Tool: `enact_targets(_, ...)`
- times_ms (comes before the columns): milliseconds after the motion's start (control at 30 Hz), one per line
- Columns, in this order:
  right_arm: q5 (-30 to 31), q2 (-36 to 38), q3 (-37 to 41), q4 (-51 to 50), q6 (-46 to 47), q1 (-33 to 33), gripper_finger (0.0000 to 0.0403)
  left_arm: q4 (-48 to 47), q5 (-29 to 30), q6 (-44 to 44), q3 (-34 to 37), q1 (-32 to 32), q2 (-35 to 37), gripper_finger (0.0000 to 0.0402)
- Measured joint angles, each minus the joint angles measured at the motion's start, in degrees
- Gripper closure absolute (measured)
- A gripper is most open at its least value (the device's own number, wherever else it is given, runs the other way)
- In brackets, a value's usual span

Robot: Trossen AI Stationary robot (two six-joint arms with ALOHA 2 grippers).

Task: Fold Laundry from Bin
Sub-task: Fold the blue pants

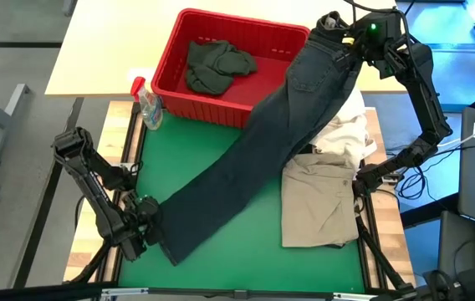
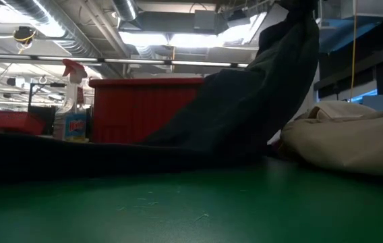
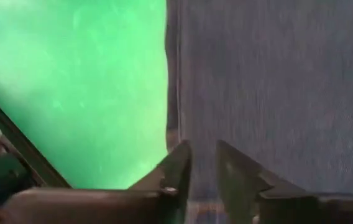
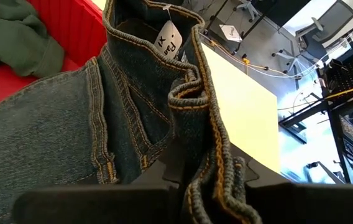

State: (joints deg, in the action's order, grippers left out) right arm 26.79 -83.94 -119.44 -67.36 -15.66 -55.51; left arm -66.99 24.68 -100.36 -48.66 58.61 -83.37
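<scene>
My right gripper [image 4: 204,180] pinches the jeans' [image 1: 279,134] waistband above the red bin's [image 1: 171,90] far corner — my left gripper [image 3: 202,163], slightly parted, holds nothing over the hem.

The left pincer [image 3: 202,163] is seen at about 6 o'clock, its two dark fingers [image 3: 175,169] set a little apart with a narrow gap between the tips. Blue-grey denim fabric [image 3: 270,87] is spread from 12 through 3 and down to 5 o'clock, and both tips are lined up right at its straight edge, roughly at the middle. Whether any cloth is actually pinched can't be told. The green counter [image 3: 71,87] is shown from 8 to 11 o'clock. A dark bar [image 3: 15,146] is run diagonally across 8 o'clock.
</scene>
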Motion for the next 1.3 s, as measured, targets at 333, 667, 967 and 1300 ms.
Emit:
enact_targets(333, -0.4, 0.0, 0.0, 0.0, 0.0, 0.0, 0.0357, -0.9, -5.8, 2.5, -4.8, 0.5, 4.6, 0.0220)
enact_targets(667, -1.6, 0.0, 0.0, 0.3, 0.2, 0.0, 0.0357, 17.6, 24.0, 13.3, -4.7, -5.1, 4.2, 0.0207)
enact_targets(967, -1.9, 0.0, 0.0, 0.4, 0.3, 0.0, 0.0357, 33.1, 10.1, 16.5, 4.0, -10.6, -6.9, 0.0207)
enact_targets(1300, -4.6, 3.2, 0.0, -1.9, 6.0, 0.2, 0.0357, 44.9, 1.0, 6.9, 5.2, 0.2, -12.5, 0.0216)
